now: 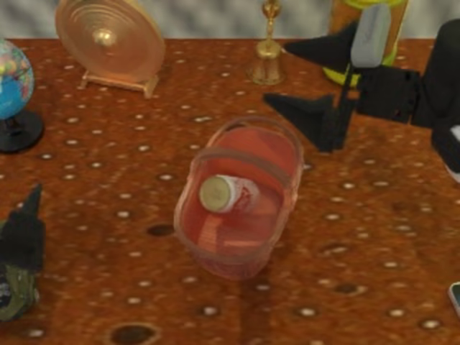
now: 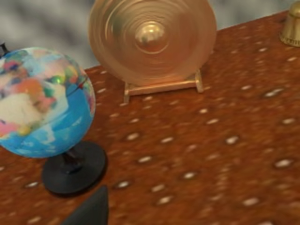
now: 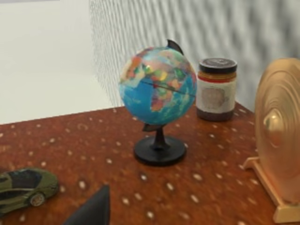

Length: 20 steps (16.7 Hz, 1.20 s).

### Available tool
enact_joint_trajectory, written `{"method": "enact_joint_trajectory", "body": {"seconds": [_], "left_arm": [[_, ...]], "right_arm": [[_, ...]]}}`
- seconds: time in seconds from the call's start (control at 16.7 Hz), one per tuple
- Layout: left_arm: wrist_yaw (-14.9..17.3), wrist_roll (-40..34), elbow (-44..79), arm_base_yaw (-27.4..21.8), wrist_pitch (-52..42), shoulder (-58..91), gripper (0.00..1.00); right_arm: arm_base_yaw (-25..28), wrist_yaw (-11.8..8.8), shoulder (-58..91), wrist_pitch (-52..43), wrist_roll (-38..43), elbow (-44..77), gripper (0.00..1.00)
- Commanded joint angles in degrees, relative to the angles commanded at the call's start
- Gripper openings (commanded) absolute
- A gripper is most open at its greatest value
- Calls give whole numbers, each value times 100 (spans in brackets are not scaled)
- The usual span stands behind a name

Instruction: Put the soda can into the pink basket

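Observation:
The soda can (image 1: 228, 192), white with a red label, lies on its side inside the pink basket (image 1: 188, 215) at the table's middle, its pale top facing left. The basket's arched handle (image 1: 244, 159) crosses above the can. My right gripper (image 1: 274, 73) hovers up and to the right of the basket, apart from it, open with nothing between its black fingers (image 1: 305, 115). My left gripper (image 1: 29, 208) is parked at the left edge, open and empty. In each wrist view only one dark finger shows, the left one (image 2: 93, 208).
A globe (image 1: 11, 79) stands at the far left and a copper disc on a stand (image 1: 109, 36) at the back. A brass bell (image 1: 269, 50) and an orange bottle (image 1: 366, 29) stand behind the right gripper. A green toy car (image 1: 14, 298) sits under the left arm, and a jar (image 3: 216, 89) stands beyond the globe.

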Motion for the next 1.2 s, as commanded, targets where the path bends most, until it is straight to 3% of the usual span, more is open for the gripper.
{"method": "enact_joint_trajectory", "body": {"seconds": [0.24, 0.84, 1.02, 1.2], "left_arm": [[62, 1033, 1917, -665, -1490, 1962, 100], [1, 3955, 7299, -2319, -5069, 7654, 100], [-61, 4675, 8661, -2679, -5830, 9087, 100], [-122, 5214, 9673, -2932, -6352, 10129, 100]], "right_arm": [[-313, 1024, -2021, -1054, -58, -1190, 100], [-1133, 3887, -7739, -3946, -64, -4120, 100], [-1325, 4565, -9249, -4638, -52, -4754, 100], [-1467, 5040, -10342, -5121, -35, -5174, 100]]}}
